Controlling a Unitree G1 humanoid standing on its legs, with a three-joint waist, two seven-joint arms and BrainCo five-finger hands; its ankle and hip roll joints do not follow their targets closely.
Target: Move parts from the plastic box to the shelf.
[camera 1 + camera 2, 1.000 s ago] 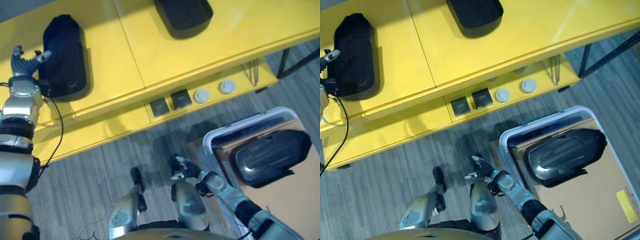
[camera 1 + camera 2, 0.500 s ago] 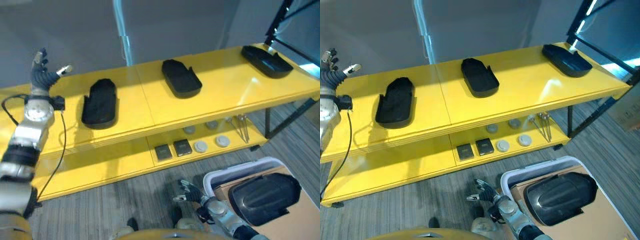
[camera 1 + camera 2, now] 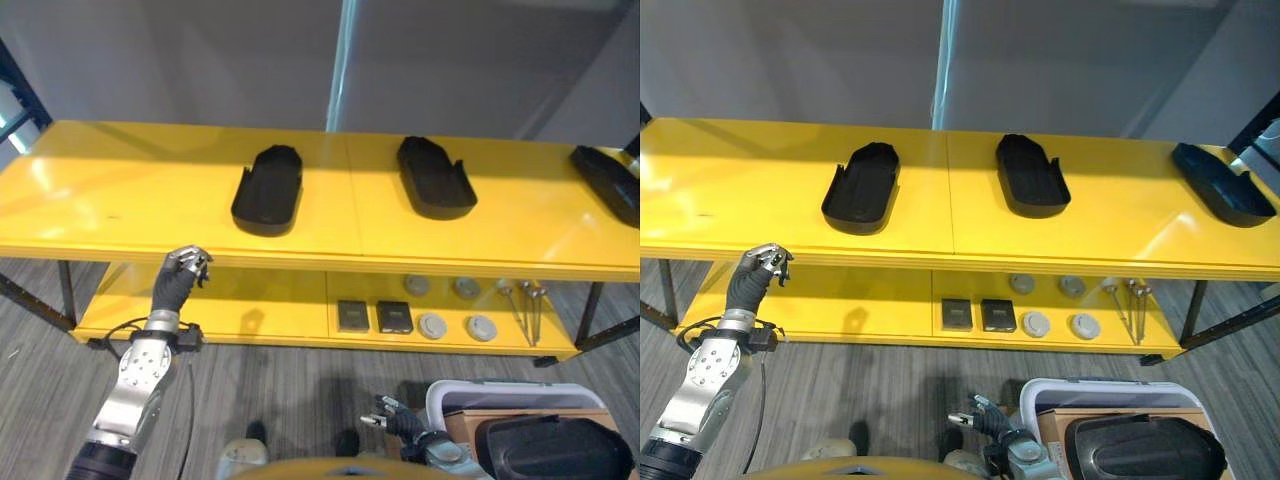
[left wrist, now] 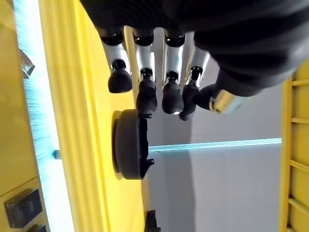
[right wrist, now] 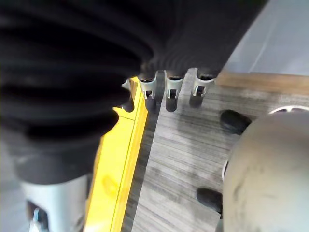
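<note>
Left hand (image 3: 178, 282) is now held up in front of the shelf (image 3: 120, 190) edge, fingers curled, holding nothing; half a second ago it was raised beside the leftmost part (image 3: 268, 190). That part lies flat on the top board, so this placement looks done. Right hand (image 3: 985, 413) low by the plastic box (image 3: 1040, 395), fingers loosely spread, empty. Another part (image 3: 1145, 448) remains in the box. Camera has tilted up; two more parts (image 3: 1030, 176) are on the shelf.

Cut off by the frame's lower edge: white-rimmed plastic box (image 3: 1110, 392) and the glossy black moulded part (image 3: 1145, 448) inside it; clipped at the right edge: third black tray-shaped part (image 3: 610, 183) on the yellow shelf (image 3: 120, 200); too small to identify: round grey pieces (image 3: 1048, 303) below.
</note>
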